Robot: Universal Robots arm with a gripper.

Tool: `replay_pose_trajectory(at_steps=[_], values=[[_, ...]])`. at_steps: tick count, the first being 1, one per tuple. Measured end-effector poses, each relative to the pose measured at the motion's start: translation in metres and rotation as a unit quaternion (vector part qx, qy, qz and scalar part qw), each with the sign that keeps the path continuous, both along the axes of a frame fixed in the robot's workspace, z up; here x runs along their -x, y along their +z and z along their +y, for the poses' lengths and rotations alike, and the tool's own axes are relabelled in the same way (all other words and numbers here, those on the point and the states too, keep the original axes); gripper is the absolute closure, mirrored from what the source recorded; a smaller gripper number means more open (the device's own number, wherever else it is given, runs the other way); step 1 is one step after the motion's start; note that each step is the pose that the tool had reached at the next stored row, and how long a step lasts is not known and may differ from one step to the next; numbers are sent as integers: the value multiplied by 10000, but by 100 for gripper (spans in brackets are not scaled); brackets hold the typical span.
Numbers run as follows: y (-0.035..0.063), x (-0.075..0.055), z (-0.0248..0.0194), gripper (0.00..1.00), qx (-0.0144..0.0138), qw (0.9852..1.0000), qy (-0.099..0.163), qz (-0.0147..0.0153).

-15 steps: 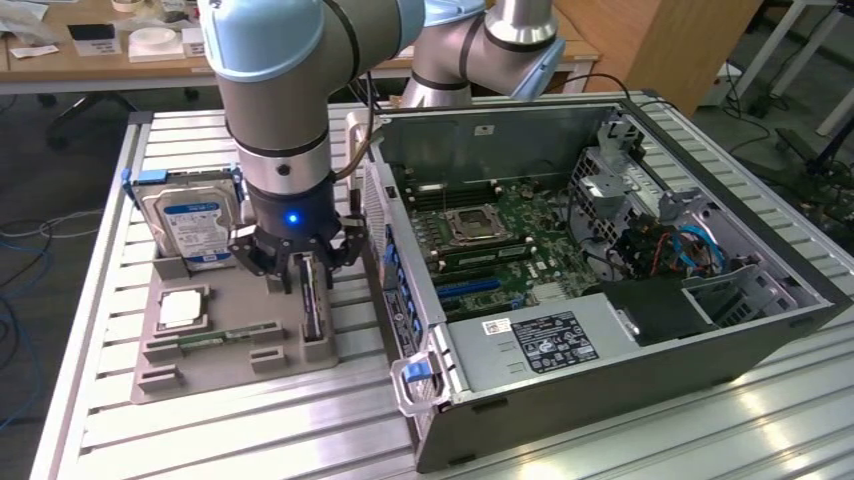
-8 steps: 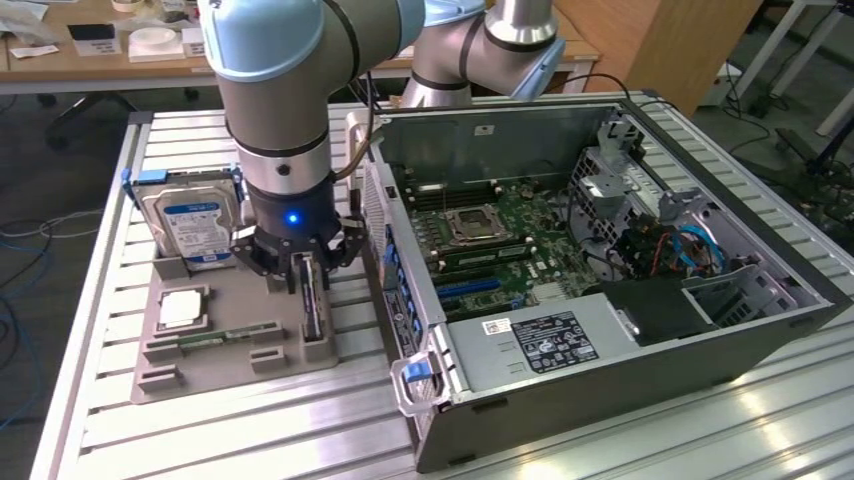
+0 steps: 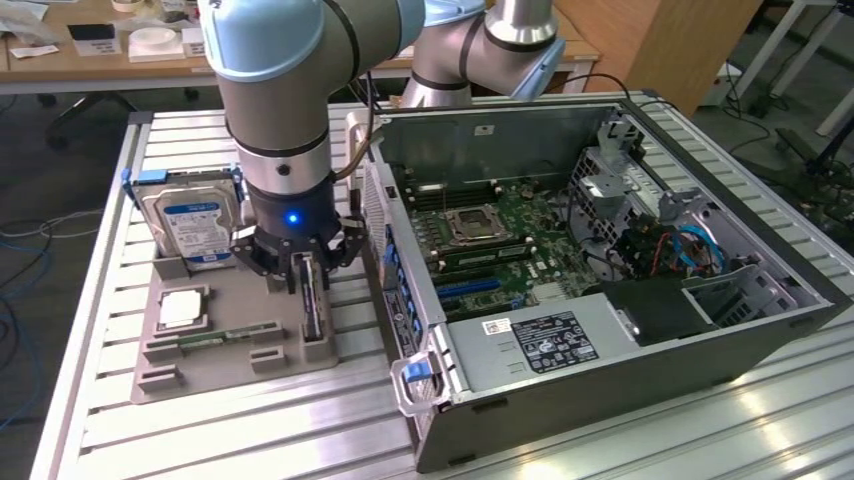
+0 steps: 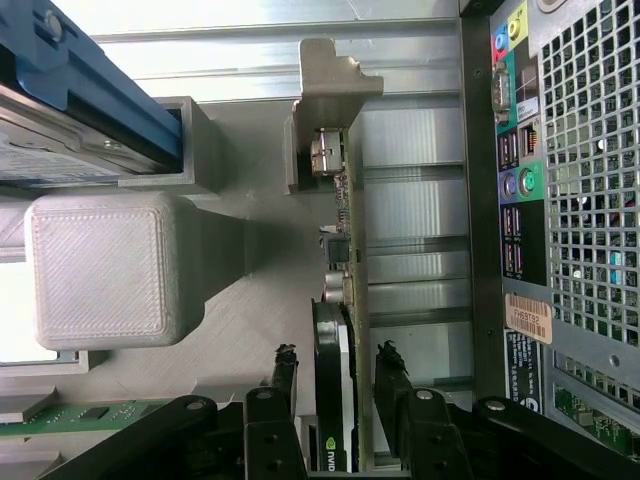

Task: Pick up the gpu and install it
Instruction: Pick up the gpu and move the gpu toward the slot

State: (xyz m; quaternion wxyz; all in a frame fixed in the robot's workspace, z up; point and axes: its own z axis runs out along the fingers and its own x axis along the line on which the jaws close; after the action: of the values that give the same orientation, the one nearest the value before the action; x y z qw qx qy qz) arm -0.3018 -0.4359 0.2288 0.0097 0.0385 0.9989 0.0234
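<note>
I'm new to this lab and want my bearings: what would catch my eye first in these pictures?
The big grey-and-blue robot arm dominates the exterior view's left half, its gripper down over the gpu standing on edge in a grey parts tray. On the exterior view's right lies an open computer case, its green motherboard exposed.

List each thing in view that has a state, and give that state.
tool: partly open, jaws either side of the graphics card.
graphics card: standing on edge in the grey holder.
hard drive: upright in the grey holder.
memory stick: lying in the grey holder.
processor chip: lying flat on the grey holder.
computer case: on its side, panel off.
</note>
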Motion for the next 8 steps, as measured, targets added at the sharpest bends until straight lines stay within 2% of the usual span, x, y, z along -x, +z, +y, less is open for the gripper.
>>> replay_pose_trajectory(at_steps=[6, 7, 8], values=[[0, 0, 0, 56, 0, 10000, 0, 0], [0, 0, 0, 64, 0, 10000, 0, 0], [0, 0, 0, 64, 0, 10000, 0, 0]])
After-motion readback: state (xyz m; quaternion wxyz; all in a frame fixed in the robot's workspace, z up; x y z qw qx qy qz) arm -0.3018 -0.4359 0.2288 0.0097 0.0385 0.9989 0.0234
